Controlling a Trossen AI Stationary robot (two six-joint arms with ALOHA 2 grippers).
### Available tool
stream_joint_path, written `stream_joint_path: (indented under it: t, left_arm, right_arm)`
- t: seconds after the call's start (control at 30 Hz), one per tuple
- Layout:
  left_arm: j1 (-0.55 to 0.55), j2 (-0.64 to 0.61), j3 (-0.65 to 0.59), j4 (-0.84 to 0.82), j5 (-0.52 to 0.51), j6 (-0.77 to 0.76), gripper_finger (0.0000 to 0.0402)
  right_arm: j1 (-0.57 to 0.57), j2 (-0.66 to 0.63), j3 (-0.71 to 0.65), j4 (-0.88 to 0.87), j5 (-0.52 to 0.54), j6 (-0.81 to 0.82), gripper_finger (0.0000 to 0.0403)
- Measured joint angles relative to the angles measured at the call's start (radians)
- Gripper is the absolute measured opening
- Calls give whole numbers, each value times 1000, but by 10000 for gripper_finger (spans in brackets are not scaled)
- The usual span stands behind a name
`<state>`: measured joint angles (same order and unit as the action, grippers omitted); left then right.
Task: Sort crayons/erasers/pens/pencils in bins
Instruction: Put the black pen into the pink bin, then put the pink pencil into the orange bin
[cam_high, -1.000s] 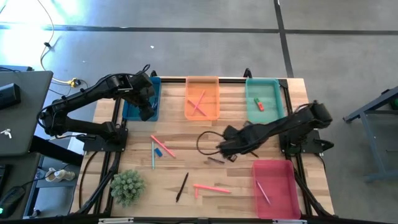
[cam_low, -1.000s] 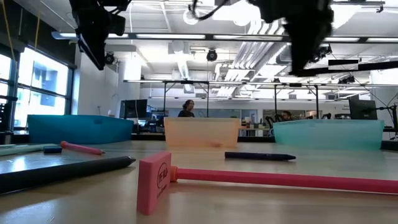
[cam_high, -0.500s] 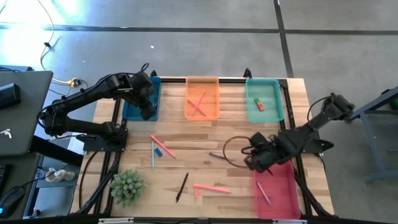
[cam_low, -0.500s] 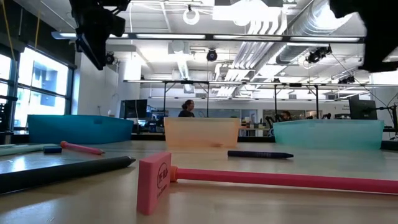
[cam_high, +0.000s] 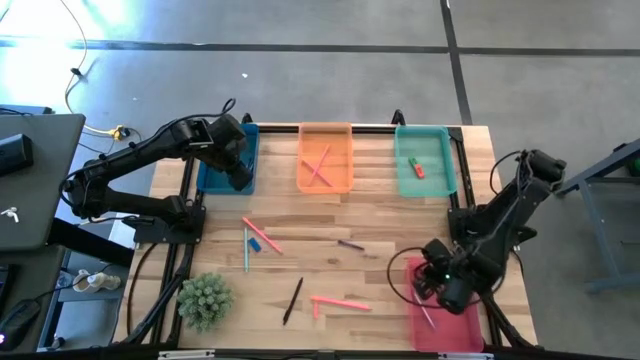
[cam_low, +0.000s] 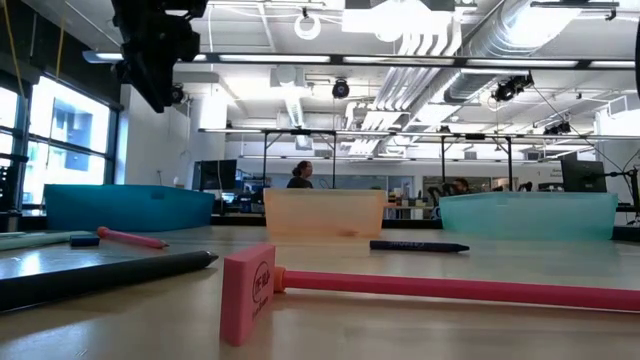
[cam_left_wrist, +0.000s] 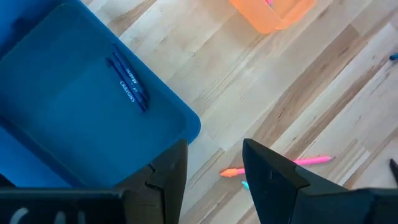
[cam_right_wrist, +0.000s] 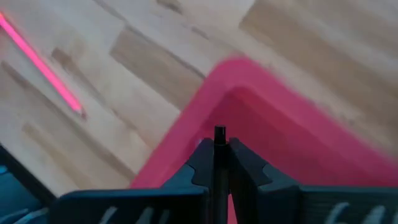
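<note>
My right gripper (cam_high: 430, 284) is above the left part of the red-pink bin (cam_high: 462, 322), shut on a slim dark pen (cam_right_wrist: 219, 133). My left gripper (cam_left_wrist: 214, 168) is open and empty above the near right corner of the dark blue bin (cam_high: 212, 178), which holds two dark crayons (cam_left_wrist: 127, 84). The orange bin (cam_high: 325, 186) holds salmon-pink sticks. The teal-green bin (cam_high: 424, 186) holds a green and a red-orange eraser (cam_high: 415, 167). A purple pen (cam_high: 350, 244) and a black pen (cam_high: 293, 300) lie flat on the table. My right gripper pinches the slim dark pen between its two fingers. Only the pen's end (cam_right_wrist: 219, 132) shows, sticking out past the fingertips. The fingers slant down toward a corner of the red-pink bin. The pen is lifted clear of the bin.
Salmon-pink sticks (cam_high: 340, 302) (cam_high: 262, 235), a blue eraser (cam_high: 254, 243) and a pale stick (cam_high: 246, 252) lie on the table's middle and left. One thin stick (cam_high: 425, 310) lies in the red-pink bin. A green plant (cam_high: 205, 300) stands at the near left.
My right gripper has gone from the table's middle toward the near right edge, ending over the red-pink bin. The purple pen left on the table has slid a little toward the far edge.
</note>
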<state>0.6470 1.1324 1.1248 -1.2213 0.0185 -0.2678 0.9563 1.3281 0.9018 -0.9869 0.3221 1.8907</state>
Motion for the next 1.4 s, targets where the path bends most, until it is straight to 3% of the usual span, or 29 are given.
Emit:
stream_joint_path:
  t: [0.33,0.67,0.93,1.23,1.4]
  left_arm:
    - [-67,0,0,-1,0,-87,145]
    - [-215,0,0,-1,0,-201,145]
    - [-349,1,0,-1,0,-227,145]
    - [-473,20,0,-1,61,-44,145]
    - [-523,74,0,0,60,95,145]
  right_arm:
    - [98,113,-17,73,-43,151,11]
    - [98,224,-17,113,-66,229,11]
    - [98,239,-17,117,-91,248,28]
    - [98,235,-8,130,-92,257,104]
    - [98,234,52,35,-79,256,113]
